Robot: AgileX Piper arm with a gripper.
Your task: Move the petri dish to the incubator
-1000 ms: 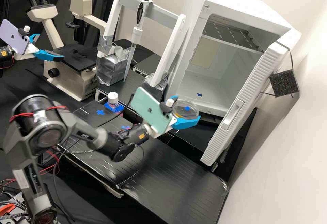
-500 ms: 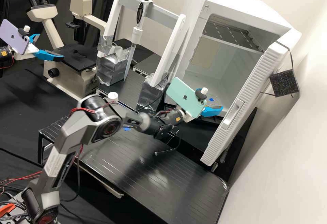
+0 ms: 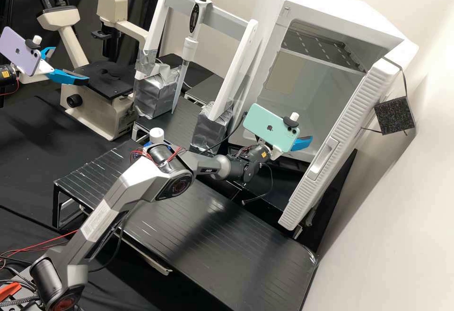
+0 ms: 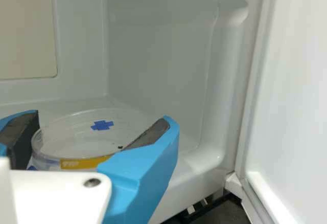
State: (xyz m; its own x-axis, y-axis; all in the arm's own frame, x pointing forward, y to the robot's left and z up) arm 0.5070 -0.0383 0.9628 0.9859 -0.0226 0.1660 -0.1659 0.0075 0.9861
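In the high view my gripper (image 3: 301, 143) is at the lower front of the white incubator (image 3: 340, 13), partly behind the green phone on the wrist. The incubator's door stands open. In the wrist view my gripper (image 4: 100, 116) is shut on the clear petri dish (image 4: 84, 163), one dark-padded blue finger on each side of it. The dish, roughly level, carries a yellow label and a blue cross shows within its outline. Around it are the pale inner walls of the incubator (image 4: 158, 55); whether its underside touches the floor I cannot tell.
The open door (image 3: 326, 159) stands close beside the gripper. A metal shelf (image 3: 321, 48) spans the incubator's upper part. Left of it are the pipette stand (image 3: 210, 128), a white-capped bottle (image 3: 156, 135), the microscope (image 3: 94, 107) and a second arm's gripper (image 3: 71, 77).
The arm has stretched forward and to the right, carrying the dish from in front of the incubator to its opening. The second arm has kept still.
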